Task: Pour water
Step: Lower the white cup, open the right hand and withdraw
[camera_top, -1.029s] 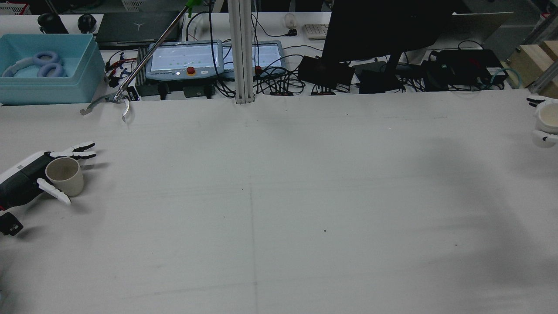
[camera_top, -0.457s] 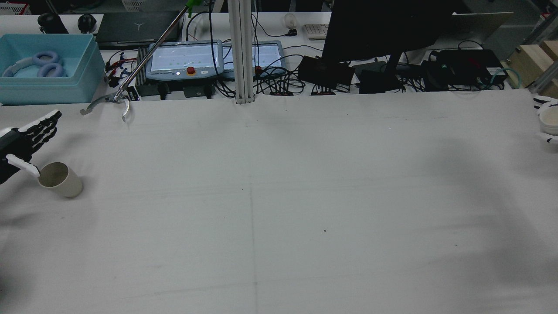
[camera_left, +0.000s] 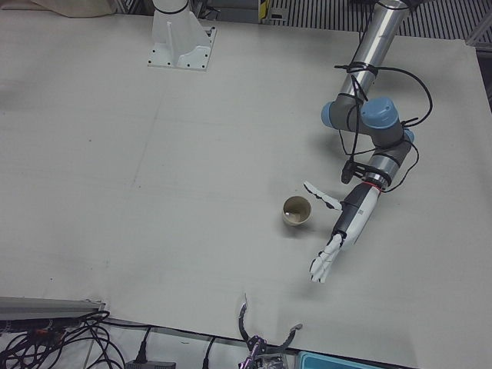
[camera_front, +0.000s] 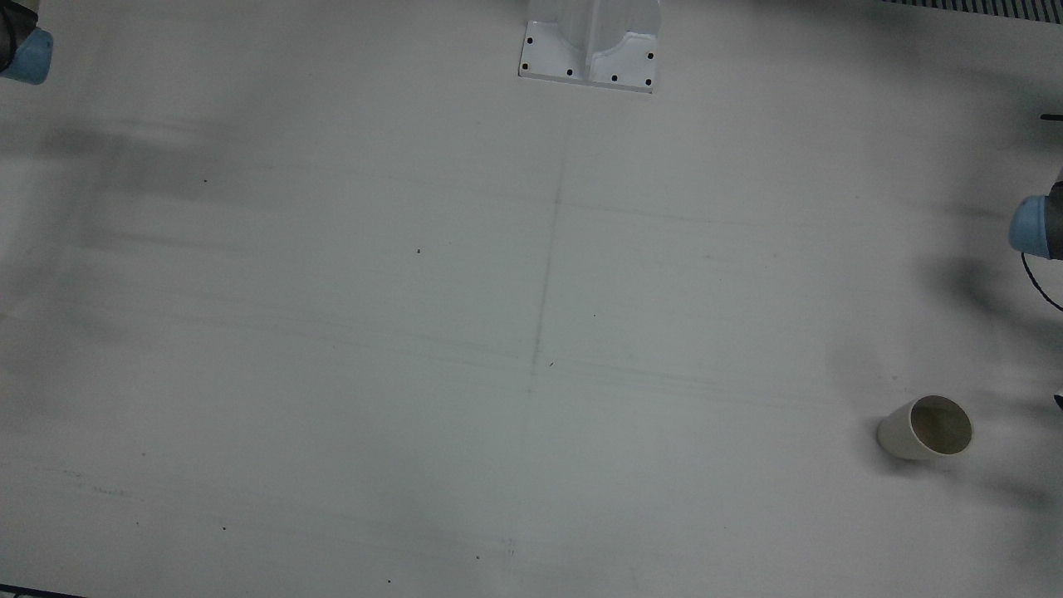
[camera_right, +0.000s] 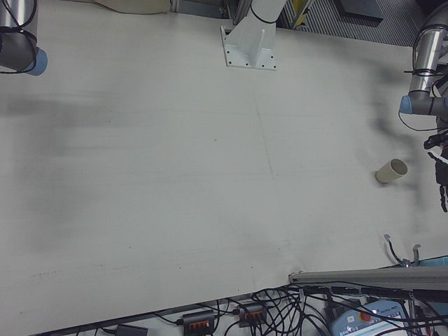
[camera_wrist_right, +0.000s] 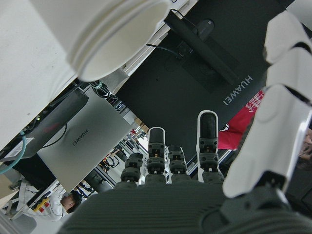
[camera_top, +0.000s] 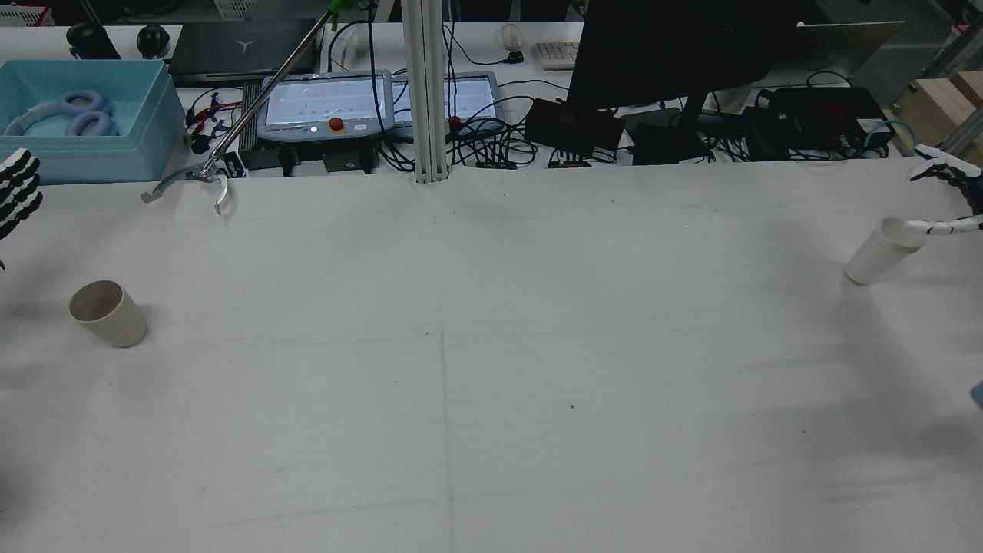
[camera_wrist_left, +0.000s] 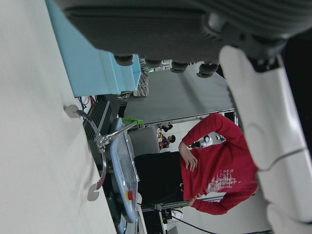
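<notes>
A beige cup (camera_top: 107,313) (camera_front: 926,428) (camera_left: 296,211) (camera_right: 390,171) stands alone at the table's left side in the rear view. My left hand (camera_top: 15,192) (camera_left: 342,227) is open with straight fingers, lifted away from that cup and touching nothing. A white cup (camera_top: 879,250) (camera_wrist_right: 97,34) is in the air near the right edge. My right hand (camera_top: 948,200) is open beside it, with one fingertip (camera_top: 921,226) at its rim and the other fingers spread apart from it. No water shows in either cup.
Along the far edge are a blue box (camera_top: 84,115) with headphones, a long grabber tool (camera_top: 192,178), a metal post (camera_top: 426,92), a control pendant, a monitor and many cables. A white pedestal base (camera_front: 590,50) sits at the robot's side.
My left hand let go of the beige cup and drew back to the far left. My right hand, which held the white cup at the right edge, has released it above the table.
</notes>
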Robot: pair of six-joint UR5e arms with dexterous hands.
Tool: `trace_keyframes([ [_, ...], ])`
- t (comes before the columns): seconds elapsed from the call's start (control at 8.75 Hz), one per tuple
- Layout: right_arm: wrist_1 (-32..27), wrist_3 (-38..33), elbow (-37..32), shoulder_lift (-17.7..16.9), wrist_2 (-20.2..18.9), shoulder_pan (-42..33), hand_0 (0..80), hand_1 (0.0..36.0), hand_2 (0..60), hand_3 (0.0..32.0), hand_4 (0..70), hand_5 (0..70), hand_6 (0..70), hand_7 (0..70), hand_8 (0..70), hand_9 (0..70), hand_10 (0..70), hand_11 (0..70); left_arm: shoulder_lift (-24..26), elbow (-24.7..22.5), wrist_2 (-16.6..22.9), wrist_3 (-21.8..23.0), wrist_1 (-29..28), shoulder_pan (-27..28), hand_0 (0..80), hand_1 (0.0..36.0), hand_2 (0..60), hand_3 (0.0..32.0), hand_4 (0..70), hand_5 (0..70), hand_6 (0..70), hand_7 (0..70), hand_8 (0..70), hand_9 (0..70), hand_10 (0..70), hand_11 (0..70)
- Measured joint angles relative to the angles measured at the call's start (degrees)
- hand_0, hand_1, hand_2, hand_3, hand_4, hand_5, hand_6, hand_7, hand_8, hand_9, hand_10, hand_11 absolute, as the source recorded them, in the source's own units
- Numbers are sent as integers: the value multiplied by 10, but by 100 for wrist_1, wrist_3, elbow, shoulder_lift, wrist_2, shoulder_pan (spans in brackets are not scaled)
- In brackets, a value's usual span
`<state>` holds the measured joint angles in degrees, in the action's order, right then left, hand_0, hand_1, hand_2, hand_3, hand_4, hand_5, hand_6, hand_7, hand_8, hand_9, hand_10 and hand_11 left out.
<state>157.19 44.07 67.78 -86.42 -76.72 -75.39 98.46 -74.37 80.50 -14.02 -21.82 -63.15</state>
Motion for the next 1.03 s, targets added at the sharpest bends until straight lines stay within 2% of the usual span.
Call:
trace_keyframes([
  [0.23,-127,445,-117,160,757,579,503,136,17,0,100,359,66,92,140,193,76,125,-158,-148,3,53,-10,-220,563,56,0,26,89,0,0,43,0,0,0,0],
  [0.34,-178,546,-124,177,1087,812,503,114,0,0,104,337,67,96,141,189,71,117,-202,-189,10,82,-18,-327,561,57,0,38,92,0,0,45,0,0,0,0],
  [0.46,-201,564,-124,170,1253,916,499,100,0,0,117,330,72,100,146,192,69,113,-220,-207,17,108,-19,-397,563,57,0,30,100,0,0,48,0,0,0,0],
  [0.57,-209,527,-114,156,1325,954,503,104,0,0,114,332,69,101,145,192,69,113,-226,-210,22,124,-18,-436,566,60,0,32,102,0,0,50,0,0,0,0],
  [0.69,-213,458,-98,138,1358,963,497,88,0,0,115,326,71,107,148,194,63,103,-228,-210,28,141,-7,-459,563,59,0,36,104,0,0,52,0,0,0,0],
  [0.8,-214,349,-88,116,1371,955,466,17,0,0,116,258,75,130,172,211,38,59,-227,-210,36,156,19,-475,550,44,0,56,107,0,0,56,0,0,0,0],
  [0.91,-215,0,-62,84,1368,912,409,0,0,0,148,170,92,138,182,168,0,0,-225,-225,73,181,48,-490,519,4,0,82,119,0,0,60,0,0,0,0],
  [1.03,-210,-693,17,60,1346,804,401,0,0,0,154,119,87,95,151,75,0,0,-224,-317,157,220,146,-543,507,0,0,60,158,0,12,72,0,0,0,0],
])
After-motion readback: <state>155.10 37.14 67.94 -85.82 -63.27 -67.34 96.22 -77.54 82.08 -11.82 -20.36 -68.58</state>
